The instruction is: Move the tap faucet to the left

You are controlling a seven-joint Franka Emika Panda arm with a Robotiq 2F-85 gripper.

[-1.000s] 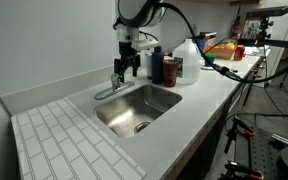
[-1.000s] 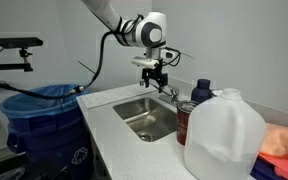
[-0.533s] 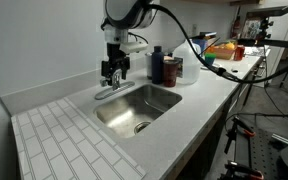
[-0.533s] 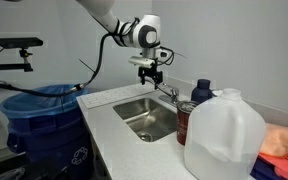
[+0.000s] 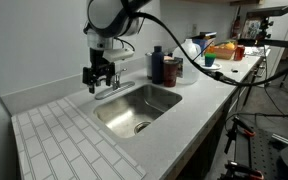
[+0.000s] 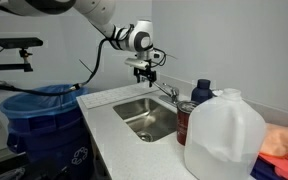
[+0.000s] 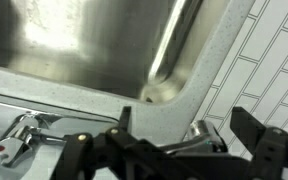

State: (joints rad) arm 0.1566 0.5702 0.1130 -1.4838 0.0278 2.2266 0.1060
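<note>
Tap faucet (image 7: 16, 138) behind the sink (image 5: 160, 100).
Gripper (image 7: 179, 128) jaws stood apart, chrome spout end between them.

A plain white wall (image 5: 34, 40) backs the pale speckled tabletop (image 5: 209, 95). White tiles (image 5: 64, 145) cover its near left end, and a blue bin (image 6: 44, 110) stands beside it.

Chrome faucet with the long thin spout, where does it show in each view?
In an exterior view: chrome faucet left of centre, at the steel sink basin rim.
In an exterior view: faucet near centre, at the basin rim.
Wrist view: faucet bottom left.
Shared landmark: the basin.
</note>
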